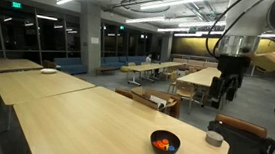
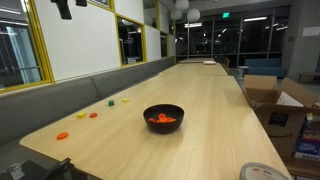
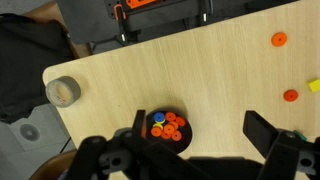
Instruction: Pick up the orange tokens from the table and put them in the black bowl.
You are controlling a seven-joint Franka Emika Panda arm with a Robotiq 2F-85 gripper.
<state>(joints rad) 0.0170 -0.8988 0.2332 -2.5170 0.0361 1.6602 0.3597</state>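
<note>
Several orange tokens (image 2: 161, 119) in blk bowl (image 2: 164, 127), pincer (image 3: 195, 140) spread (wide).

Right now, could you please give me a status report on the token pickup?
Gripper open, empty, high above the table. Black bowl holds some orange tokens; others lie loose nearby. Nothing in the way.

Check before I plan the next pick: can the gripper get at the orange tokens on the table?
Probably yes: the gripper hangs open above, and the tokens lie on bare table, apart from the bowl.
</note>
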